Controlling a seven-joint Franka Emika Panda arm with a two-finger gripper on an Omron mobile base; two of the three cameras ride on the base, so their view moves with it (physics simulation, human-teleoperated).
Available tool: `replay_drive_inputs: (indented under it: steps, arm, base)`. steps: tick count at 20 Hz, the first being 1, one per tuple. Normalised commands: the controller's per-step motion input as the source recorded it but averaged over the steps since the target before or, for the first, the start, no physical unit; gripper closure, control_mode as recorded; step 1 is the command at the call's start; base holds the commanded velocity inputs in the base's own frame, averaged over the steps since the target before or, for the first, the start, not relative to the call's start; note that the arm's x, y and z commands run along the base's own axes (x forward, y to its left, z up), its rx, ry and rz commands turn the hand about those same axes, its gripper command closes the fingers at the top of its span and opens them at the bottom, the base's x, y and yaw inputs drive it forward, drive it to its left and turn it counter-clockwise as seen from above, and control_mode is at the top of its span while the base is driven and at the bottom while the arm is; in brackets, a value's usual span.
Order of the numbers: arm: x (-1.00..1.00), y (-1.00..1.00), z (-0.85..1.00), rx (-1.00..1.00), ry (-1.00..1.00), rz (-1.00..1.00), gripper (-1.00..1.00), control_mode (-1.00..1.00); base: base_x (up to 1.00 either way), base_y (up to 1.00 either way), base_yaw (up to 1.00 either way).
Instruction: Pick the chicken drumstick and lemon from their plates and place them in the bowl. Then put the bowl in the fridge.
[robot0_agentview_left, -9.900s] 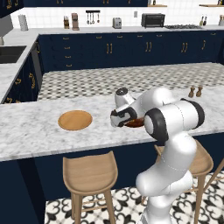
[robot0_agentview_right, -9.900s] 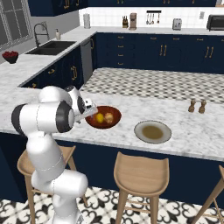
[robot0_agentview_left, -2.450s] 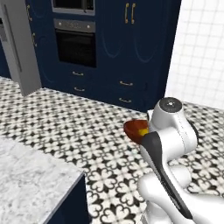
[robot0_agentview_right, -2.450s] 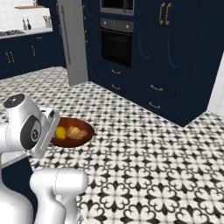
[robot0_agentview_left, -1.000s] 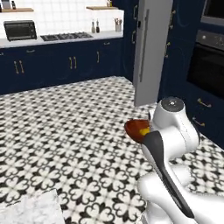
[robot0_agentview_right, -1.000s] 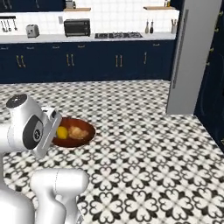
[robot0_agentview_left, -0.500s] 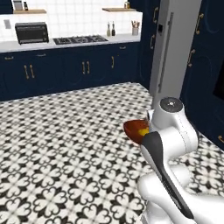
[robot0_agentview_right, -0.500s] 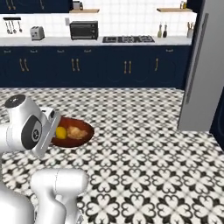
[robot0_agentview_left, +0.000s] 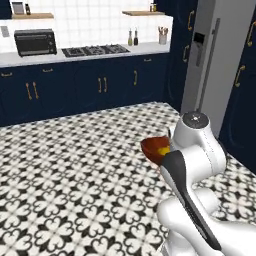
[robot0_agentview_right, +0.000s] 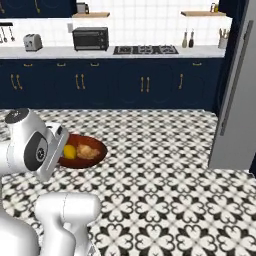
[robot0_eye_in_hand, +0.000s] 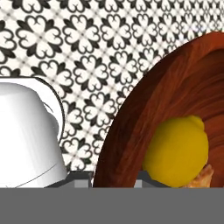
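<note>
Claw pinching bowl (robot0_agentview_right: 82, 152) rim at nine o'clock; stiff and light, but lemon (robot0_eye_in_hand: 177, 151) and drumstick (robot0_agentview_right: 90, 151) likely roll if tilted.

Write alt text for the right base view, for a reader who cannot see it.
A white robot arm carries a reddish-brown bowl holding a yellow lemon and a golden chicken drumstick above a black-and-white patterned floor. The grey fridge stands at the right; navy cabinets run along the back wall.
</note>
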Motion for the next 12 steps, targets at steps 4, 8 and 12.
replay_drive_inputs:
  steps: [4, 8, 12]
  arm:
    - [0.0, 0.0, 0.0, 0.0, 0.0, 0.0, 1.0, 1.0]
    - [0.0, 0.0, 0.0, 0.0, 0.0, 0.0, 1.0, 1.0]
    - [0.0, 0.0, 0.0, 0.0, 0.0, 0.0, 1.0, 1.0]
  base:
    - [1.0, -0.03, 0.0]
    - [1.0, -0.03, 0.0]
    - [1.0, -0.02, 0.0]
